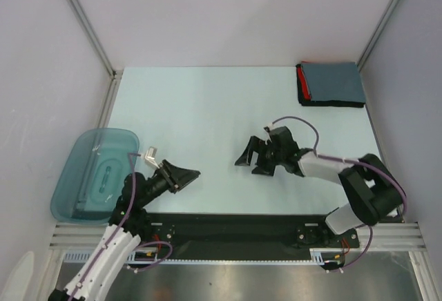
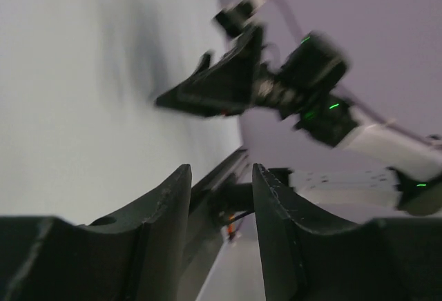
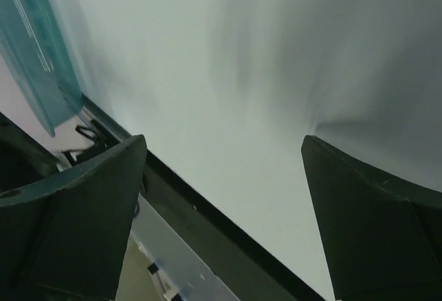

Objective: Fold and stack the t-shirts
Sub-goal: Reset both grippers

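The t-shirts lie folded in one stack at the table's far right corner. The slate blue-grey shirt (image 1: 337,82) is on top, a red shirt (image 1: 302,80) shows at the stack's left edge, and a black shirt (image 1: 331,103) is at the bottom. My left gripper (image 1: 190,174) is partly open and empty, raised over the near left of the table (image 1: 207,108). In its own view (image 2: 221,171) nothing is between the fingers. My right gripper (image 1: 246,166) is wide open and empty over the table's near middle, far from the stack. In its own view (image 3: 222,142) it holds nothing.
A translucent teal plastic tub (image 1: 93,173) stands at the table's left edge beside the left arm; its rim shows in the right wrist view (image 3: 34,52). The right gripper appears in the left wrist view (image 2: 207,87). Grey walls enclose the table.
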You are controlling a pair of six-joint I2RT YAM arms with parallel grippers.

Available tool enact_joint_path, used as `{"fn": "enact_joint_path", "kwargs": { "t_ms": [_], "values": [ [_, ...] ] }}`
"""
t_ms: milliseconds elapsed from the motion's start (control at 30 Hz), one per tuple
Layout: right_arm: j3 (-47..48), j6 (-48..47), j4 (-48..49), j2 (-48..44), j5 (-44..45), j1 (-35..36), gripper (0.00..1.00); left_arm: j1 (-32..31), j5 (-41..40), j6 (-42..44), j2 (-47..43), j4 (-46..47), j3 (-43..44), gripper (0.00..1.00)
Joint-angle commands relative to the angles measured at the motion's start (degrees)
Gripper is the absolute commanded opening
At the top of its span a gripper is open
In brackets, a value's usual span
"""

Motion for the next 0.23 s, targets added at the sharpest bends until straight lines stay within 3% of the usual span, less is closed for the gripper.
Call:
{"fn": "enact_joint_path", "kwargs": {
  "t_ms": [0, 133, 200],
  "values": [
    [-9.4, 6.6, 10.1, -11.9, -1.7, 1.0, 0.99, 1.1, -1.6, -15.9, -10.7, 12.1, -10.4, 0.47],
    [-22.5, 11.0, 14.6, -26.7, -2.5, -0.4, 1.0, 1.1, -3.1, -21.2, -23.4, 5.0, -12.4, 0.48],
    [-26.3, 12.5, 19.6, -38.2, -8.0, -2.4, 0.99, 1.1, -0.1, -23.2, -19.3, 15.8, -12.8, 0.48]
  ]
}}
